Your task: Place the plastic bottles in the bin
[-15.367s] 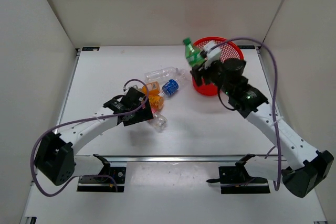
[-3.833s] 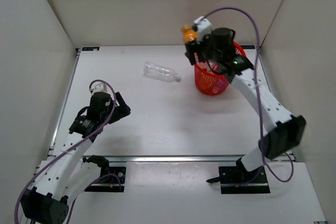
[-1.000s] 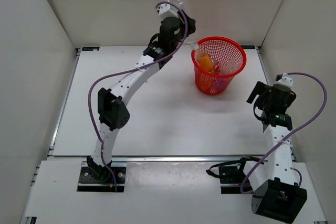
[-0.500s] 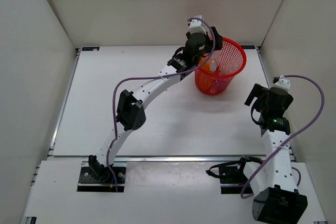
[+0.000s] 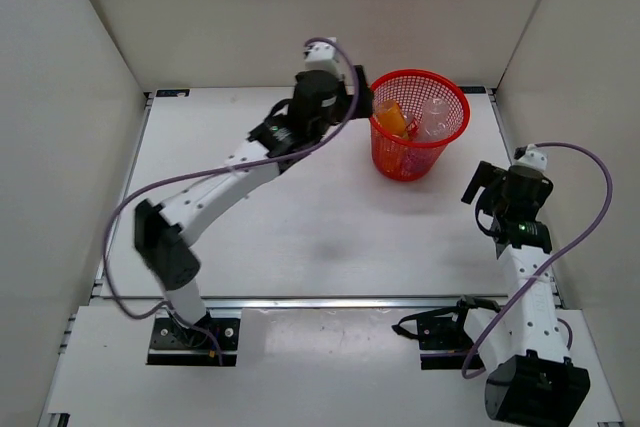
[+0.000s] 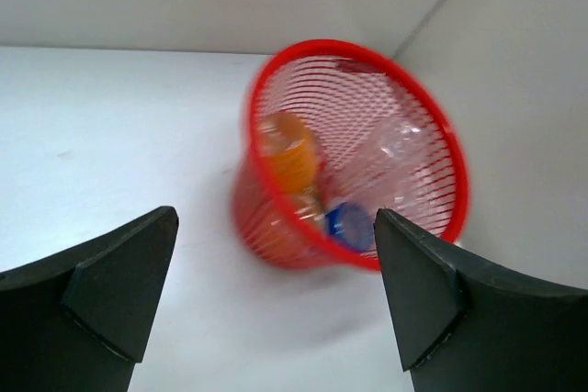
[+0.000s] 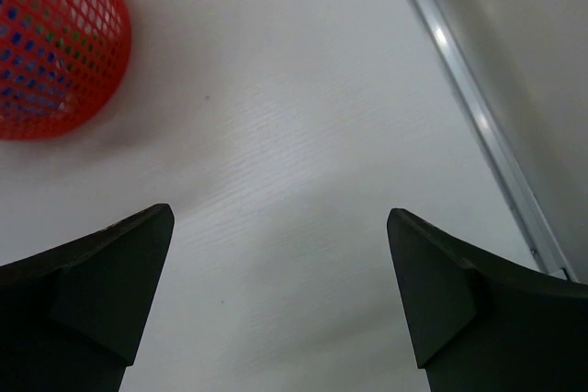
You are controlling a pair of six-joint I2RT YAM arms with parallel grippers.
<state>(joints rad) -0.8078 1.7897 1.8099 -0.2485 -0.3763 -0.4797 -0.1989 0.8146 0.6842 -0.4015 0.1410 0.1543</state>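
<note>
The red mesh bin point(image 5: 410, 160) stands at the back right of the table. Plastic bottles lie inside it: an orange one point(image 5: 390, 118) and a clear one point(image 5: 436, 117). In the left wrist view the bin point(image 6: 432, 126) holds the orange bottle point(image 6: 288, 149), a clear bottle point(image 6: 401, 148) and a blue-labelled one point(image 6: 349, 224). My left gripper point(image 5: 358, 95) point(image 6: 274, 219) hangs open and empty just left of the bin's rim. My right gripper point(image 5: 476, 185) point(image 7: 280, 216) is open and empty over bare table, right of and nearer than the bin point(image 7: 55, 52).
White walls enclose the table on three sides. A metal rail point(image 7: 469, 107) runs along the table's right edge close to my right gripper. A rail point(image 5: 330, 300) also crosses the near edge in front of the arm bases.
My left gripper swung over the bin, opened, and drew back to the left of the rim; a clear bottle now lies in the bin. The right arm has moved away from the bin and down.
</note>
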